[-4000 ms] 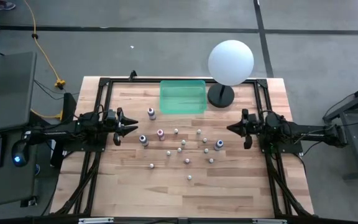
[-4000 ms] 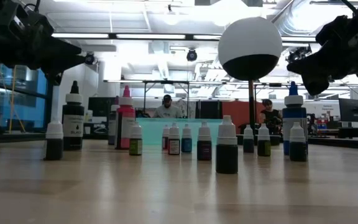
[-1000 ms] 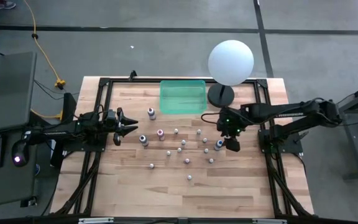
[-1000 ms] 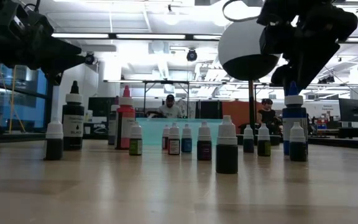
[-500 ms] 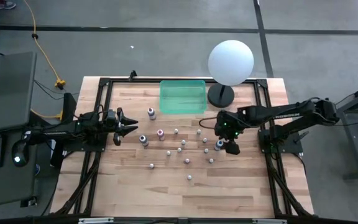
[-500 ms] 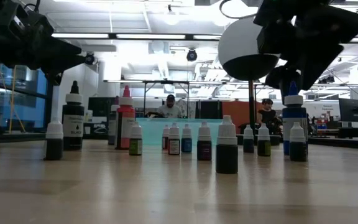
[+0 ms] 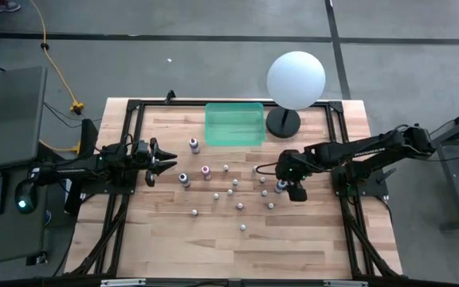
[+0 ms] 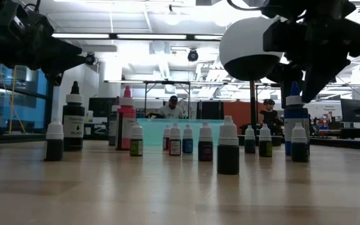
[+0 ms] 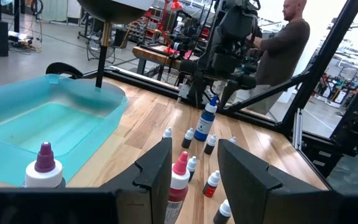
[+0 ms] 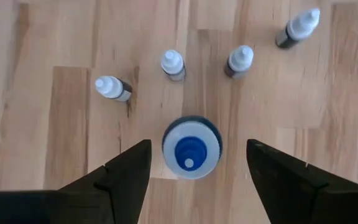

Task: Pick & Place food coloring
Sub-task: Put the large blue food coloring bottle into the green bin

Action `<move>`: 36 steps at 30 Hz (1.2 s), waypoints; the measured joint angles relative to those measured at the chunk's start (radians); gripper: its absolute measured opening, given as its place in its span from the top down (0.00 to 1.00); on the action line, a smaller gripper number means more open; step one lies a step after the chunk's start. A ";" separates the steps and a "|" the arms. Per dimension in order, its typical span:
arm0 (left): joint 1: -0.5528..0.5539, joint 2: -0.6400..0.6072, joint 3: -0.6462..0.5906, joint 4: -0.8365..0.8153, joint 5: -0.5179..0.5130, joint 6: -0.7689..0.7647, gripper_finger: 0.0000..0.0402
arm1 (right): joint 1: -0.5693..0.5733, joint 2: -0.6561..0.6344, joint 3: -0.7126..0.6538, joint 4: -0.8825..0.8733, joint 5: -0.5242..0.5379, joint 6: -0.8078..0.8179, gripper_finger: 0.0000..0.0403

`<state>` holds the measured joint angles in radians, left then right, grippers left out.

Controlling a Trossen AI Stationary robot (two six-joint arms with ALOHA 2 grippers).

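Right gripper [image 10: 191, 163] hangs straight over the blue-tipped bottle [image 10: 191, 148], fingers wide on either side of it, not touching. In the high view the gripper covers only the edge of that bottle. Other small bottles [image 7: 234, 183] stand between it and the green bin [image 7: 234, 123]. Left gripper [image 7: 159, 159] waits well apart, fingers part open, holding nothing.

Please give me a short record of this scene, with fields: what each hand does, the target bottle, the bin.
right hand: open, directly above the blue-capped bottle, fingers on either side, not gripping
left hand: waiting at the table's left side, holding nothing
target: blue-capped bottle, upright, at the right of the bottle group
bin: green, at the table's far edge, empty
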<state>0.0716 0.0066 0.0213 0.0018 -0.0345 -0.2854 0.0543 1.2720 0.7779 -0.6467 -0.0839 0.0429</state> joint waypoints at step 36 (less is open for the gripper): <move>0.000 0.000 0.000 0.000 0.000 0.000 0.68 | 0.012 0.000 -0.035 0.063 0.008 0.065 0.63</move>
<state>0.0717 0.0065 0.0212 0.0017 -0.0345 -0.2853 0.0666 1.2716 0.7429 -0.5838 -0.0761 0.1081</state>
